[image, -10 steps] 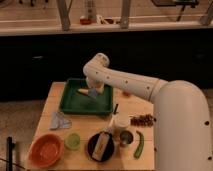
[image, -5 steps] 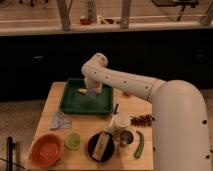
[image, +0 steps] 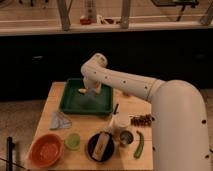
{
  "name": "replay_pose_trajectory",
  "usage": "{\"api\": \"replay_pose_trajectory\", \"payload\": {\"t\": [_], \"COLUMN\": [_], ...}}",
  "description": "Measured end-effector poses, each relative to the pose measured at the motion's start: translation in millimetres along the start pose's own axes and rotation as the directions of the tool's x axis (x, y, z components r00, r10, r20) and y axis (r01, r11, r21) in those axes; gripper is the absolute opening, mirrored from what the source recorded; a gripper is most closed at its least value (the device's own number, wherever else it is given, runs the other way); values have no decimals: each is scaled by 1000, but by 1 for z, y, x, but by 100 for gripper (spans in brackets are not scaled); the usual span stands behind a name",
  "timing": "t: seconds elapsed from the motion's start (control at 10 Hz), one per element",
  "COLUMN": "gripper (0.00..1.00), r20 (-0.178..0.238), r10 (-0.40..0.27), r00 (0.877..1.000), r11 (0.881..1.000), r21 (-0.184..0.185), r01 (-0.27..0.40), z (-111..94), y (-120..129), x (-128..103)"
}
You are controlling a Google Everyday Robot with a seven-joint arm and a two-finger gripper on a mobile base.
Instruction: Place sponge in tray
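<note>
A green tray (image: 75, 105) sits at the back left of the wooden table. My white arm reaches over it from the right, and my gripper (image: 88, 93) hangs just above the tray's middle. A blue-grey sponge (image: 83, 91) shows at the gripper, low over the tray floor. Whether the sponge is held or lies in the tray cannot be told.
On the table stand an orange bowl (image: 46, 149), a green cup (image: 73, 141), a black plate (image: 101, 146) with a tan item, a white cup (image: 120, 123), a metal can (image: 125, 137), a green vegetable (image: 139, 145), a grey cloth (image: 59, 120) and dark snacks (image: 142, 119).
The gripper with the sponge has shifted slightly sideways over the tray's middle. Nothing else has moved.
</note>
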Motion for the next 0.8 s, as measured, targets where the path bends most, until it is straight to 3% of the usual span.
{"api": "replay_pose_trajectory", "payload": {"t": [0.8], "gripper": [3], "r20": [89], "r10": [12], "r00": [996], "r11": [1000], "r21": [-7], "r01": [-11], "z": [16], "y": [8], "x": [-25]}}
